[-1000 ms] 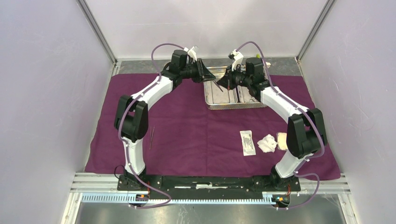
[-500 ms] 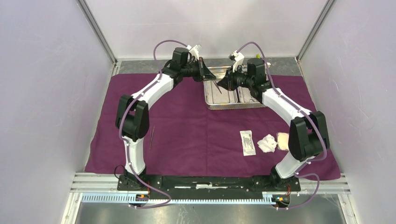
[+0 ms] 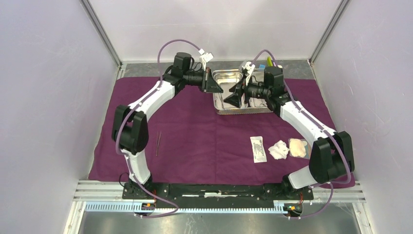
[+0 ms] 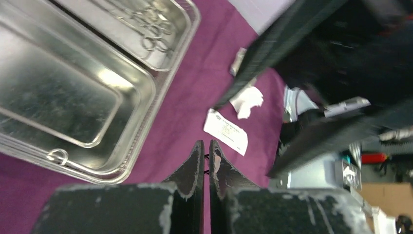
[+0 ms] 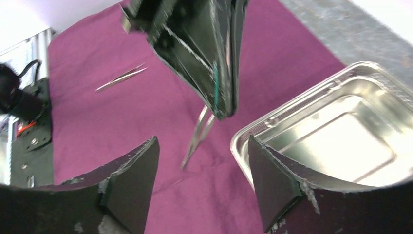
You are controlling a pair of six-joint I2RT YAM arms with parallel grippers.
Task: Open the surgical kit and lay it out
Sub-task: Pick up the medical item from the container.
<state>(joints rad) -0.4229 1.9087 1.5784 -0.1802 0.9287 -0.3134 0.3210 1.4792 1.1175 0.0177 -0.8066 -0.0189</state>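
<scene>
Left end effector clamped; right end effector spread.

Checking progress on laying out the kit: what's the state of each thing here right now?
cloth: spread flat.
tray: one compartment empty, the other holding instruments.
left tool: shut on the clamp.
clamp: hanging from the left tool.
right tool: open, empty.
tweezers: lying on the cloth.
packet: flat on the cloth.
gauze pads: beside the packet.

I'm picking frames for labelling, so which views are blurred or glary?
Top external: sharp, evenly lit. Left wrist: the right arm is smeared, with glare on the steel tray. Right wrist: the left pincer is blurred, the tray's floor shines, the tweezers are readable.
</scene>
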